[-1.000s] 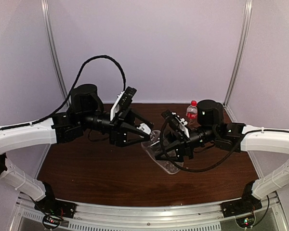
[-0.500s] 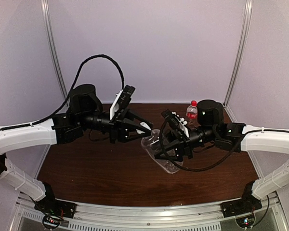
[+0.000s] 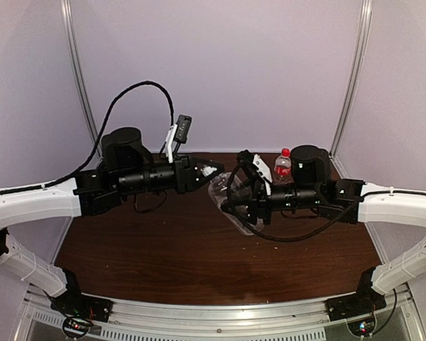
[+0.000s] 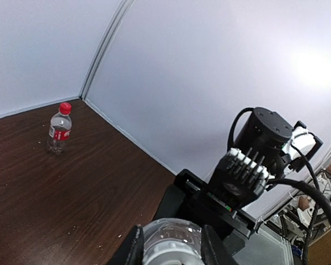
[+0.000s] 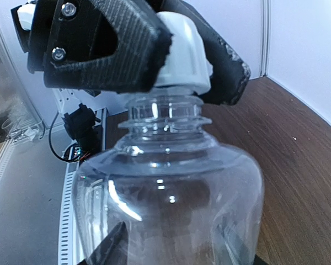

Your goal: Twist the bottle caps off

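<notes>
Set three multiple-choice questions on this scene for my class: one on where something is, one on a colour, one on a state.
1. Where is the red-labelled bottle?
A. Standing on the far side of the table
B. Lying at the near edge
C. In a gripper

2. What colour is the cap on the plain bottle?
A. Red
B. Blue
C. White

3. What is the left gripper doing?
A. Hanging open
B. Gripping the plain bottle's cap
C. Resting on the table

Answers:
1 A: it stands upright, apart from both arms.
2 C: the right wrist view shows a white cap on the clear neck.
3 B: its fingers press both sides of the cap, while the right gripper holds the bottle.
</notes>
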You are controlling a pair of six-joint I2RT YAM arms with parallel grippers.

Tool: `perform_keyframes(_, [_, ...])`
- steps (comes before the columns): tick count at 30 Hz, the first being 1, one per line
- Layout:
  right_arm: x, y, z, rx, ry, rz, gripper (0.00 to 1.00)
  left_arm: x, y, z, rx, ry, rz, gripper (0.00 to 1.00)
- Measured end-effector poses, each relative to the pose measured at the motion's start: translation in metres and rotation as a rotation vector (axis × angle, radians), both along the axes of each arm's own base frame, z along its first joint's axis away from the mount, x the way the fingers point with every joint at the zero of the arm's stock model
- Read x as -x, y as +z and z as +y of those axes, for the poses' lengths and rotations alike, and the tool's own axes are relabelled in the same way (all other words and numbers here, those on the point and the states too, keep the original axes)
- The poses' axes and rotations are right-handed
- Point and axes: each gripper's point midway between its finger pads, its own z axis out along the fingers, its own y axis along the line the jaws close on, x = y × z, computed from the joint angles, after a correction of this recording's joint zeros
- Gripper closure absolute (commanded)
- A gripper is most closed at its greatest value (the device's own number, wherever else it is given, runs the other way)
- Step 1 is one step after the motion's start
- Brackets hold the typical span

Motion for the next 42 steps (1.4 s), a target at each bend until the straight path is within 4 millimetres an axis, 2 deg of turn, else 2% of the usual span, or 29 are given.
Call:
perform_keyframes(7, [-0.014,-0.007,-0.004,0.026,-0.090,-0.023,0.63,-0.018,-0.007,-0.003,0.005,0.098,0.078,0.70])
perform_keyframes(17, [-0.014,-0.009,-0.004,0.011,-0.090,-0.032,0.63,-0.018,-0.007,-0.003,0.005,0.102,0.084,0.69])
perform_keyframes(24, [-0.018,-0.017,-0.009,0.027,-0.123,-0.021,0.64,-0.024,-0.012,0.000,-0.015,0.147,0.102,0.58])
perform_keyframes(28, [-0.027,-0.016,-0.015,0.027,-0.167,-0.029,0.64,-0.027,-0.020,0.000,-0.033,0.159,0.131,0.57])
perform_keyframes(35, [-0.027,-0.017,-0.016,0.029,-0.172,-0.030,0.64,-0.029,-0.024,-0.001,-0.040,0.165,0.135,0.58])
perform_keyframes(38, [-0.027,-0.021,-0.019,0.038,-0.179,-0.029,0.63,-0.031,-0.023,0.006,-0.059,0.196,0.102,0.56])
perform_keyframes(42, [-0.025,-0.029,-0.031,0.056,-0.202,-0.023,0.63,-0.031,-0.014,0.032,-0.081,0.272,0.019,0.46])
